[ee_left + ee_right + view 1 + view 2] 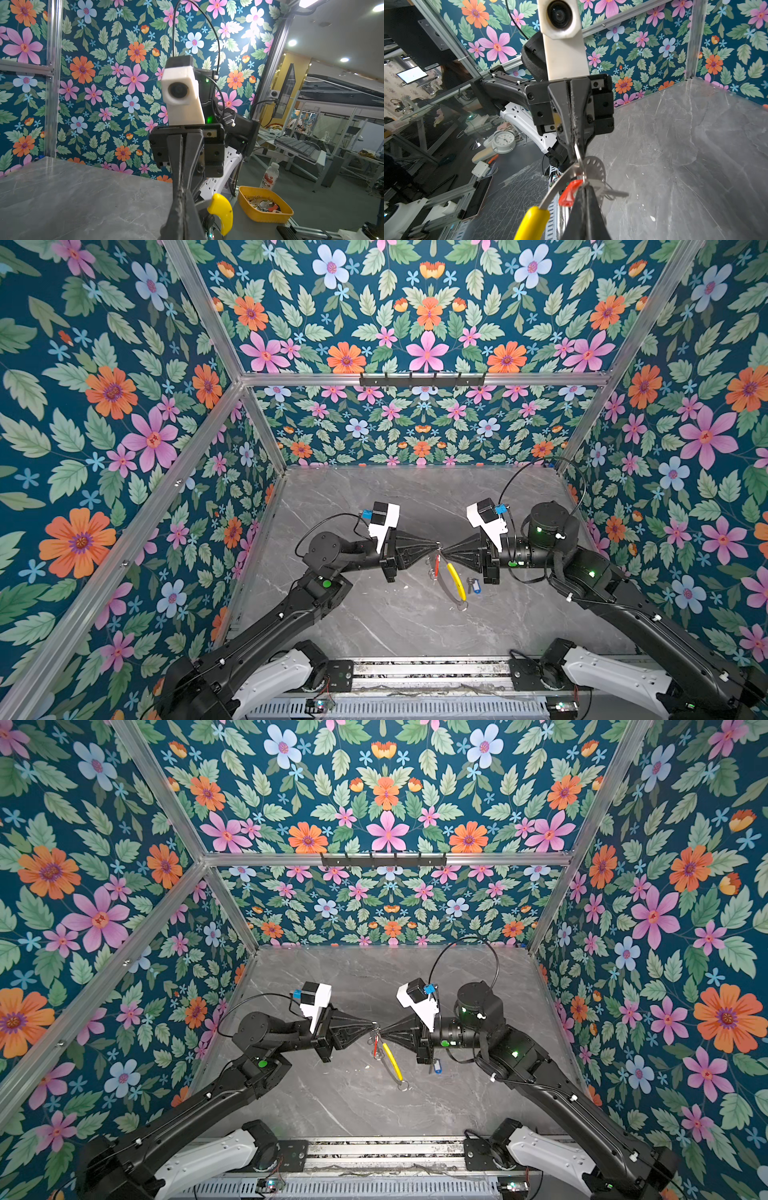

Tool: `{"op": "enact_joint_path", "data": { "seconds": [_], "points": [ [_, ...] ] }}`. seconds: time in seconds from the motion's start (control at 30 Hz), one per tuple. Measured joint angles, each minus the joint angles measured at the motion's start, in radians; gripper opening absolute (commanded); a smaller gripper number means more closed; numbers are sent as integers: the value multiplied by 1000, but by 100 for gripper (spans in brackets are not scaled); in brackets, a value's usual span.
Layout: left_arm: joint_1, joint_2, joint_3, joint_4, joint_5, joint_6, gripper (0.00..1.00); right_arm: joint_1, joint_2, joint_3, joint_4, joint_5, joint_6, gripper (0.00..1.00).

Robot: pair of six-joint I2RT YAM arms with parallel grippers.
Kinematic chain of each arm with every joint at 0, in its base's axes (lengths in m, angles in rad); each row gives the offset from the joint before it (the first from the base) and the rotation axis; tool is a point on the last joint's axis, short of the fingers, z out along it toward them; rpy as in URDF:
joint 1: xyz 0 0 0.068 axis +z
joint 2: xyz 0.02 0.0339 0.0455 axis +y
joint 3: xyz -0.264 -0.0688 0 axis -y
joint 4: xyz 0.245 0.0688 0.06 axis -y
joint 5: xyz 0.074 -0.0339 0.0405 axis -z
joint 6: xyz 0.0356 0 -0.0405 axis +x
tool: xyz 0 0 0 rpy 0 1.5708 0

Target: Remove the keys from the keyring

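Left claw (437, 546) and right claw (444, 551) clench the stiff, probably light keyring (456, 580); the red-tagged key (437, 566) dangles below them, likely best pinched by its tag.

Both top views hang high over the robot-side edge of the grey marble surface (365, 626), looking steeply down on the whole of it. The wrist cameras ride well above its middle, close behind their fingers (180, 214), facing each other. The left wrist view shows the right arm's camera (178, 91), and the right wrist view shows the left arm's camera (559, 14). All four share the keyring (456, 580).
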Motion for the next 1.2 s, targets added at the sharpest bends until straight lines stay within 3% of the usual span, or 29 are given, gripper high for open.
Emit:
{"op": "enact_joint_path", "data": {
  "seconds": [0.53,0.57,0.7,0.8,1.0,1.2],
  "points": [
    [0,118,-64,414,23,-205,0,14,17,-19,25,-11,47,0],
    [1,117,-65,420,26,-210,0,14,14,-16,24,-9,47,2],
    [3,101,-65,419,26,-209,0,14,-15,-5,5,10,45,31],
    [4,83,-65,399,26,-201,0,14,-57,-3,-25,32,39,43],
    [5,70,-65,359,25,-176,0,14,-118,4,-28,85,38,48],
    [5,79,-65,362,25,-173,0,14,-87,-12,115,85,101,48]
  ]
}}
